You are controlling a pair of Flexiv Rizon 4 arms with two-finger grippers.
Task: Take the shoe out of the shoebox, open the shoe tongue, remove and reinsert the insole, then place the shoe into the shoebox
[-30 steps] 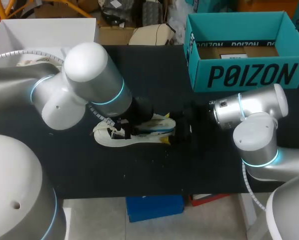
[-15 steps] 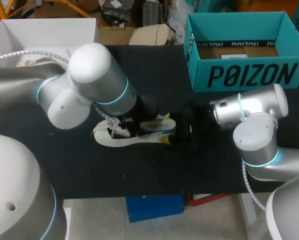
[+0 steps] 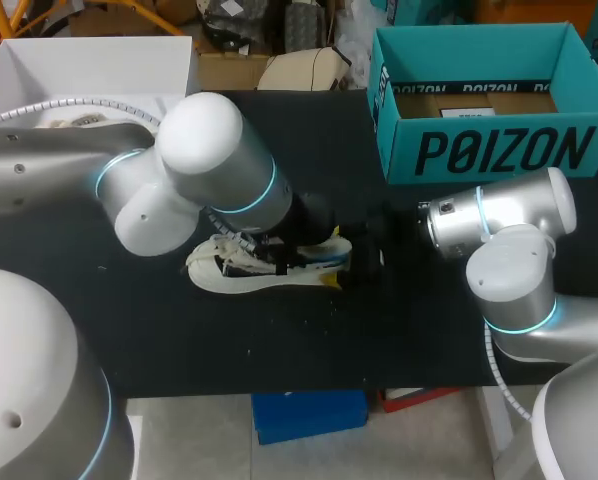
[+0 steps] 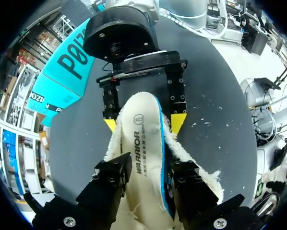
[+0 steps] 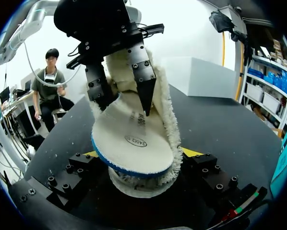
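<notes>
A cream fleece-lined shoe [image 3: 229,278] stands on its sole on the black table [image 3: 179,340]. Its white insole [image 4: 138,143] with a blue edge sticks up out of the shoe's opening toward the heel. My left gripper [image 4: 148,179] comes from above, fingers against both long edges of the insole [image 5: 134,139], shut on it. My right gripper [image 5: 142,155] has the heel of the shoe [image 5: 143,184] between its yellow tips, which press the fleece collar from both sides. In the head view the left gripper [image 3: 279,252] and right gripper [image 3: 354,262] face each other over the shoe.
The teal shoebox [image 3: 479,150] stands open at the back right of the table. A white box [image 3: 89,60] sits at the back left. My left arm's big elbow [image 3: 209,150] hangs over the table's left middle.
My left arm has shifted right along the shoe toward the heel, its fingers widening and then narrowing again. The right arm and the shoe have stayed in place.
</notes>
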